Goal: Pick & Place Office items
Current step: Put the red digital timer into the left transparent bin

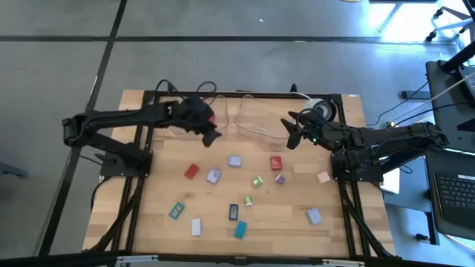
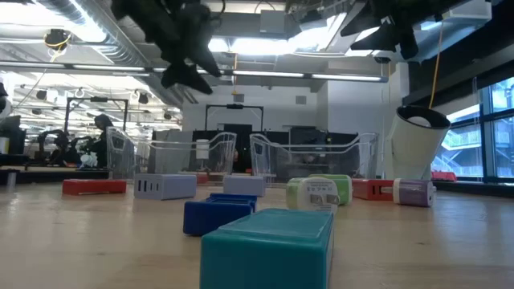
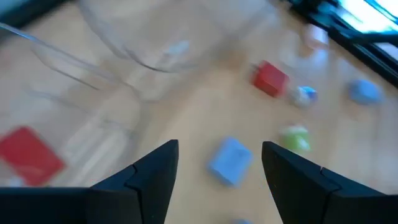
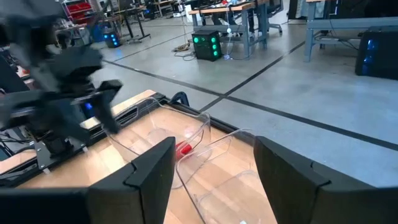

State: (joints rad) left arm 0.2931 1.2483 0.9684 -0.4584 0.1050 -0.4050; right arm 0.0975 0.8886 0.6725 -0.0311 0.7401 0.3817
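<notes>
Several small office items lie loose on the wooden table: a red block (image 1: 191,171), two lilac ones (image 1: 234,160) (image 1: 214,176), another red (image 1: 276,163), a green (image 1: 257,182), a pink (image 1: 322,177), a dark blue (image 1: 233,211) and a teal (image 1: 240,230). One red piece (image 3: 28,155) lies inside the left clear tray (image 1: 182,113). My left gripper (image 1: 210,136) hangs open and empty above that tray's near right corner; in its wrist view a lilac block (image 3: 230,162) shows far below the gripper (image 3: 219,149). My right gripper (image 1: 292,133) is open and empty in the air beside the right clear tray (image 1: 256,119).
The two clear trays stand side by side at the table's far edge. A tall white cup-like container stands at the far right, behind my right gripper. Black frame rails run along the table's sides. The items are spread over the middle and near half.
</notes>
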